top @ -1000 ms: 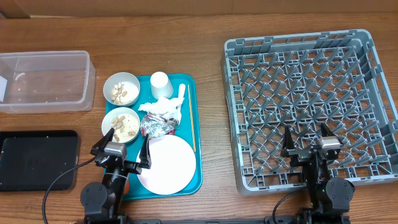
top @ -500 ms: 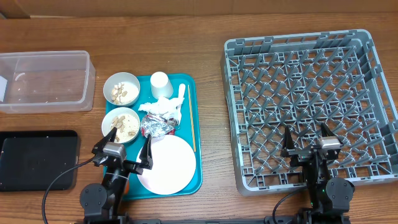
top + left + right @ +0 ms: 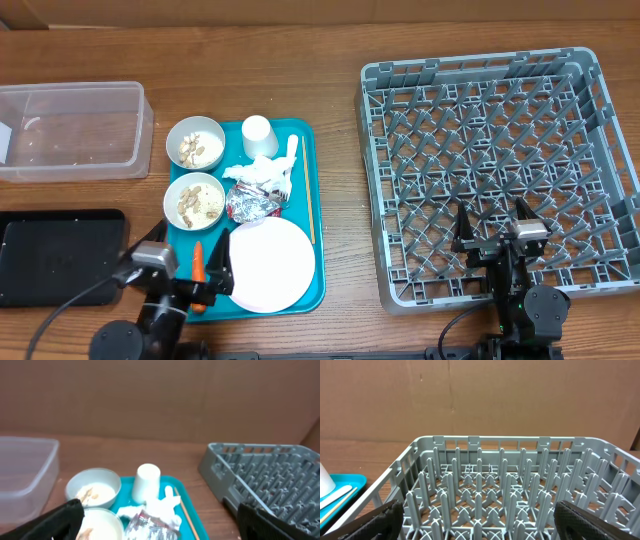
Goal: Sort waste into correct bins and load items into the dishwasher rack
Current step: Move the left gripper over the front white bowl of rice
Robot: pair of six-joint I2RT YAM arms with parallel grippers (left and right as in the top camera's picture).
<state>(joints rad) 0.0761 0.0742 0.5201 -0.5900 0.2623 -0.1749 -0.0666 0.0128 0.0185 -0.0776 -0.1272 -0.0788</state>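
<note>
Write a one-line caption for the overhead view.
Cluttered teal tray lies between the clear tub and black tray on one side and the grey dishwasher rack on the other.

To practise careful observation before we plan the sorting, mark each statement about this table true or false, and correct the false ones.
1. The dishwasher rack holds no tableware. True.
2. The plate lies on the black tray. False: it lies on the teal tray, apart from the black tray.
3. The far bowl and the near bowl both hold food scraps. True.
4. The cup stands inside the rack. False: it stands on the teal tray, next to the napkin.
5. The foil wrapper lies between the napkin and the plate. True.
</note>
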